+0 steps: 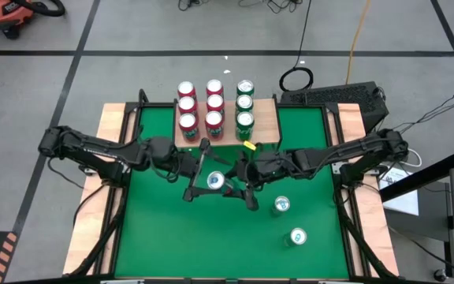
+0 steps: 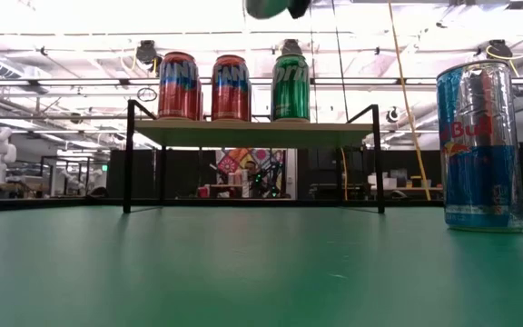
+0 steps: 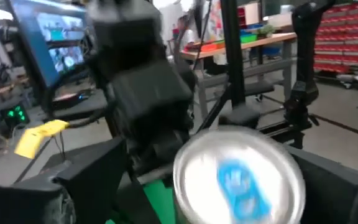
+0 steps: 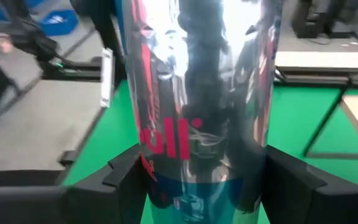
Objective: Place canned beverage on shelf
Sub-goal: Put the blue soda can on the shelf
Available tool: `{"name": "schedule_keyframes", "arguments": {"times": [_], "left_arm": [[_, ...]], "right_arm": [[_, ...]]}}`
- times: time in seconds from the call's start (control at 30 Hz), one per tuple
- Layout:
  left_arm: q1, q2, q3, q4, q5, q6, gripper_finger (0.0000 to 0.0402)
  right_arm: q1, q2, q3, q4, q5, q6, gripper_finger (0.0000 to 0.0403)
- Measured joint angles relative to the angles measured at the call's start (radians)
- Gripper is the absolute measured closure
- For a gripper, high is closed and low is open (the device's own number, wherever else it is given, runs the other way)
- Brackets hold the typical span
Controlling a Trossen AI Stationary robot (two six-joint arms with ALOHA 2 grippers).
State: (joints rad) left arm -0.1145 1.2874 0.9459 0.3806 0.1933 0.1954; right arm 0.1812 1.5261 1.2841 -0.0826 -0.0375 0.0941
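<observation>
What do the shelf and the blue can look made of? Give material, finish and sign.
Shelf: board looks like pale matte wood, by its light grain-coloured edge; legs look like thin black metal rod. Blue can: likely aluminium, glossy printed finish, by the bright reflections on its silver and blue wall.

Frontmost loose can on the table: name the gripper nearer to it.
Right. The right gripper, shut on another Red Bull can, sits toward the shelf from the frontmost can; the left gripper lies farther, beyond that held can.
</observation>
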Motion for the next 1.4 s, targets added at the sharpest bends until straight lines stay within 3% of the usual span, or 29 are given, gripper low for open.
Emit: {"name": "schedule_keyframes", "arguments": {"times": [0.23,0.33,0.43,0.53,0.83,1.07,1.27,1.4], "left_arm": [[-0.054,-0.041,0.001,-0.100,-0.181,-0.078,0.0017],[-0.098,-0.056,0.001,-0.148,-0.313,-0.122,0.0017],[-0.148,-0.071,0.001,-0.187,-0.508,-0.266,0.0017],[-0.206,-0.082,-0.001,-0.198,-0.631,-0.291,0.0017],[-0.366,-0.076,-0.084,-0.198,-0.926,-0.346,0.0017],[-0.359,-0.006,-0.242,0.136,-0.930,-0.312,0.0017],[-0.345,0.057,-0.265,0.256,-0.921,-0.255,0.0018],[-0.311,0.101,-0.265,0.362,-0.835,-0.237,0.0018]], "right_arm": [[0.041,0.004,-0.157,0.207,0.134,0.047,0.0168],[0.058,0.003,-0.197,0.297,0.220,0.052,0.0167],[0.073,0.003,-0.204,0.306,0.348,0.044,0.0167],[0.077,0.003,-0.204,0.319,0.429,0.021,0.0166],[0.077,-0.047,-0.204,0.277,0.431,0.014,0.0166],[0.083,-0.036,-0.204,0.432,0.443,0.014,0.0166],[0.082,-0.008,-0.204,0.560,0.462,0.027,0.0166],[0.083,0.025,-0.204,0.611,0.458,0.022,0.0166]]}}
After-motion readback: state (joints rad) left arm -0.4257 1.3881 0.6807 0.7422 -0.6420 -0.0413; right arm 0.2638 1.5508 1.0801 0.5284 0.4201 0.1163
